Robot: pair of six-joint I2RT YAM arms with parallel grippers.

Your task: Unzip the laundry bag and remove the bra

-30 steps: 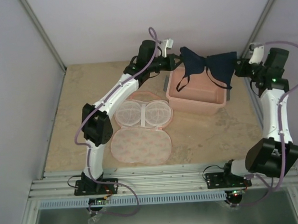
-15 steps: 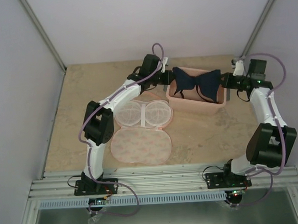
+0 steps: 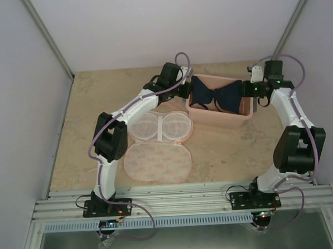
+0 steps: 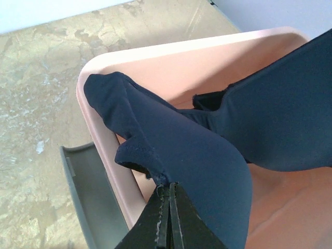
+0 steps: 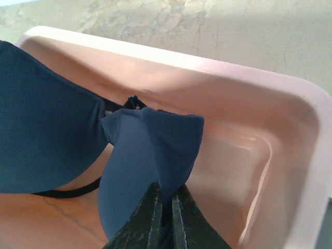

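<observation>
The left jaws and right jaws each pinch the bra (image 3: 218, 94) over the pink tub (image 3: 219, 120), upper centre; 1 late release could drag it over the rim

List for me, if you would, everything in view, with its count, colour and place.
bra: one, navy, stretched across the tub, one end in each hand
tub: one, pink, far right part of the table
bag: one, pink-cream with print, lying open on the table, near-left of the tub
grey pieces: two, grey, one at each end of the tub; what they are I cannot tell
table: one, beige, under it all
left arm: one, white and black, reaching to the tub's left end
right arm: one, white and black, at the tub's right end
left hand: one, black, shut on the bra
right hand: one, black, shut on the bra
</observation>
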